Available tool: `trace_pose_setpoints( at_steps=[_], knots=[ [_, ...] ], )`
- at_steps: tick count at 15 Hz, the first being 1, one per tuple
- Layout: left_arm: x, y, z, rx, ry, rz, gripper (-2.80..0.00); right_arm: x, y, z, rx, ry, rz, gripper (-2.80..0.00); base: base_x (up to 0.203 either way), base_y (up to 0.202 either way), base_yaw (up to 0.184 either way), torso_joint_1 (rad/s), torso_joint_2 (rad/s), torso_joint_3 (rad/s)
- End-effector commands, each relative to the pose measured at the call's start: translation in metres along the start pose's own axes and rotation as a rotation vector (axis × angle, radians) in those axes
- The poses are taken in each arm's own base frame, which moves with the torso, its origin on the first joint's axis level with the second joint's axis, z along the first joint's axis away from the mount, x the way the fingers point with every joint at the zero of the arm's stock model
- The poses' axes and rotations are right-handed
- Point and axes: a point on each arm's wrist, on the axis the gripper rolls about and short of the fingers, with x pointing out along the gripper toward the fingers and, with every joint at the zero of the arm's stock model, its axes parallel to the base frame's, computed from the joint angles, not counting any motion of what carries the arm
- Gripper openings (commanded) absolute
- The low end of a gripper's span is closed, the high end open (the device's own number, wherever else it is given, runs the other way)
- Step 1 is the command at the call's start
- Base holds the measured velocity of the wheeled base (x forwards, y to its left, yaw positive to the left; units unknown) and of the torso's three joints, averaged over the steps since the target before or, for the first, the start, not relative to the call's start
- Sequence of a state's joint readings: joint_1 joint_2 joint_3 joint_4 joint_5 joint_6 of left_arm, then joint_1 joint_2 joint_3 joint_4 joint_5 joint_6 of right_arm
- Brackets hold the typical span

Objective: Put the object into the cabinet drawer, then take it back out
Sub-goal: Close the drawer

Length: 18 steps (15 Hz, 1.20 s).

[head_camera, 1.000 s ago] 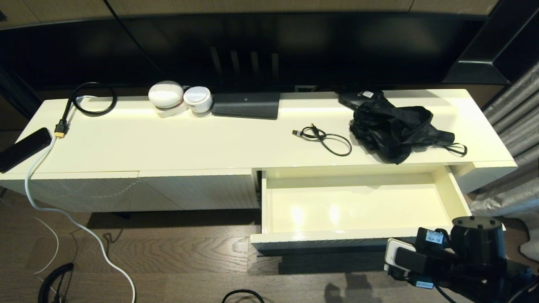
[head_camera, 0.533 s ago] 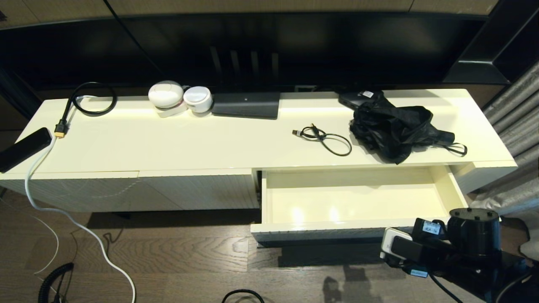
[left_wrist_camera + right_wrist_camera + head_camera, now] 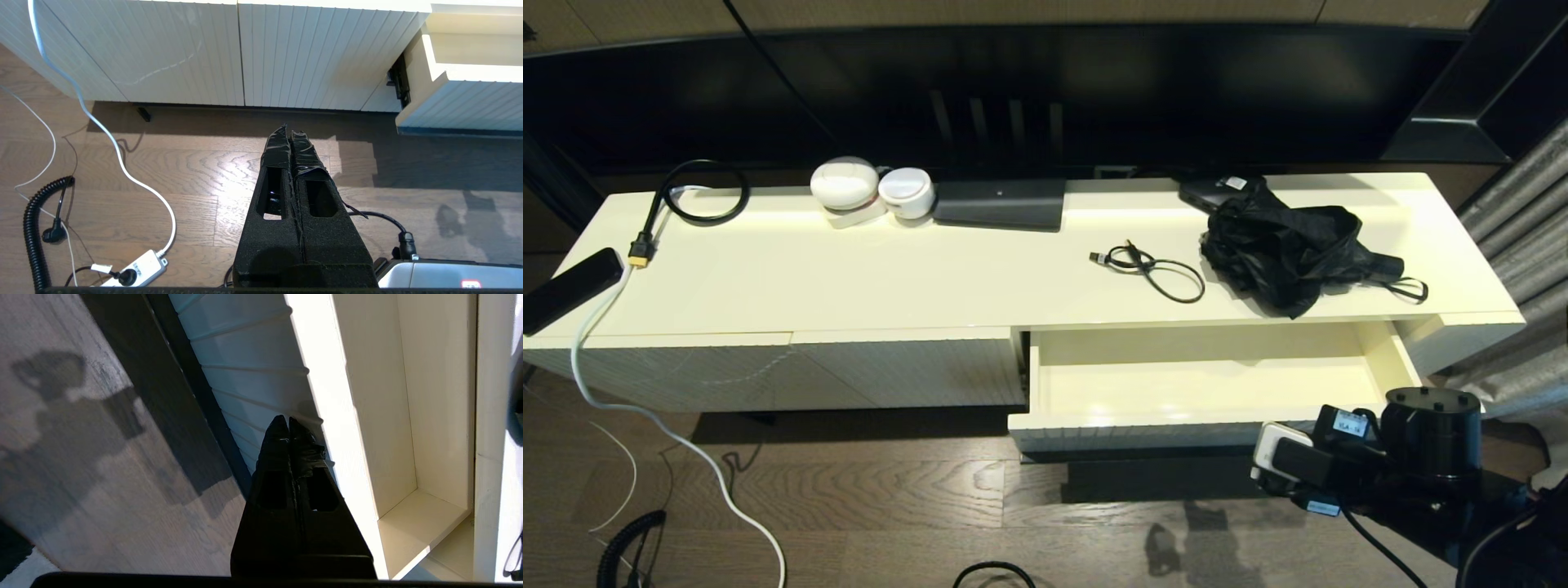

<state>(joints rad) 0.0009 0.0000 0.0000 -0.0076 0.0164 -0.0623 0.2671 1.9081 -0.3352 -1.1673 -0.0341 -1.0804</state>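
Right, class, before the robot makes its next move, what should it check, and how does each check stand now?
1. Cabinet drawer open: ok, partly pulled out.
2. Object inside the drawer: not ok, none shows in the part that is visible.
3. Right claw ready to grasp: not ok, it is shut on nothing, with its tips at the drawer's ribbed front. Whether they touch it: yes.
4. Left claw out of the way: ok, it is shut and hangs over the floor in front of the ribbed panels.
5. Something to pick up: ok, a black cable and a black bundle lie on the cabinet top.
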Motion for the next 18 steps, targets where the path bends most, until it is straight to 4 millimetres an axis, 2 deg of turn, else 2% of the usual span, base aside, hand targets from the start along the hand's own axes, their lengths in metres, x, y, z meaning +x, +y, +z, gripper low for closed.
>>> trace_pose_setpoints(
  at_steps=[1, 5, 12, 18],
  knots=[
    [0.000, 0.000, 0.000, -0.001, 0.000, 0.000, -2.80, 0.009, -0.002, 0.001, -0.005, -0.005, -0.018, -2.80, 0.000, 0.000, 0.000, 0.000, 0.00, 0.000],
    [0.000, 0.000, 0.000, -0.001, 0.000, 0.001, -2.80, 0.021, 0.000, 0.000, 0.011, -0.011, -0.044, -2.80, 0.000, 0.000, 0.000, 0.000, 0.00, 0.000],
    [0.000, 0.000, 0.000, -0.001, -0.002, 0.000, -2.80, 0.048, -0.011, 0.002, 0.034, -0.028, -0.102, -2.80, 0.000, 0.000, 0.000, 0.000, 0.00, 0.000],
    [0.000, 0.000, 0.000, -0.001, 0.000, 0.001, -2.80, 0.064, -0.015, 0.004, 0.050, -0.037, -0.148, -2.80, 0.000, 0.000, 0.000, 0.000, 0.00, 0.000]
  ],
)
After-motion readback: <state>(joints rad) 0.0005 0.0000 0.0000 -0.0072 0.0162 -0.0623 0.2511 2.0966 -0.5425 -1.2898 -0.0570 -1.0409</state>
